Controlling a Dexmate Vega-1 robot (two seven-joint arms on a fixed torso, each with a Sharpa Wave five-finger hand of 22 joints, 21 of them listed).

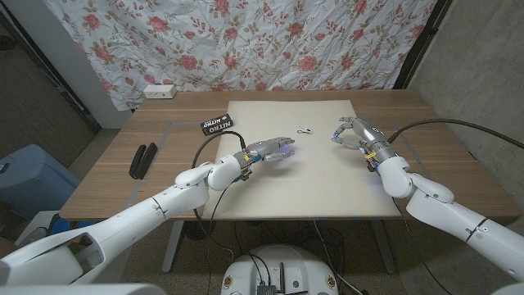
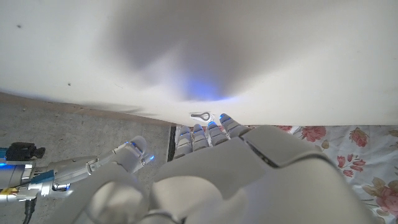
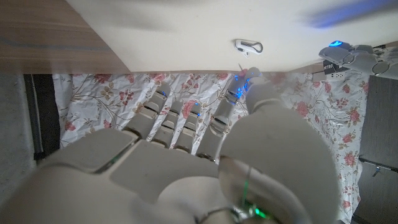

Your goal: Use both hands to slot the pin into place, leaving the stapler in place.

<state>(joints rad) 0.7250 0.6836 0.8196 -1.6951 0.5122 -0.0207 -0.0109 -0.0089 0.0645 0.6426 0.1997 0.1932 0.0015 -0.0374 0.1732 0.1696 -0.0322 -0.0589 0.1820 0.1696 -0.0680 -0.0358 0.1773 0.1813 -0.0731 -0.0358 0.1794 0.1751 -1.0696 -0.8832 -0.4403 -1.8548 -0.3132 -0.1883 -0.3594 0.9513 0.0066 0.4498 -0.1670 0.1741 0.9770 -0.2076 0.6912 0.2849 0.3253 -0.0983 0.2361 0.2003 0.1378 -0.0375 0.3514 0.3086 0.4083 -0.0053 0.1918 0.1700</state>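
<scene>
Currently the left robot hand [image 1: 273, 150] and the right robot hand [image 1: 354, 133] both hover, the left open and the right half closed, holding nothing, above the white mat [image 1: 315, 176]; the pin [image 1: 305, 129] lies between them

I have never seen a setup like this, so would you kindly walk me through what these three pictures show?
This is a two-armed robot at a wooden table, each arm ending in a humanlike hand. The wide picture comes from a camera on its head, looking down. The other two come from cameras on the wrists, looking along the palms of the hands, so they appear turned over. The left hand and right hand hover over a white mat, the left open and the right half closed, holding nothing. Between them lies a small metal pin. A black stapler lies to the left, with a black packet and a white power strip farther back.
</scene>
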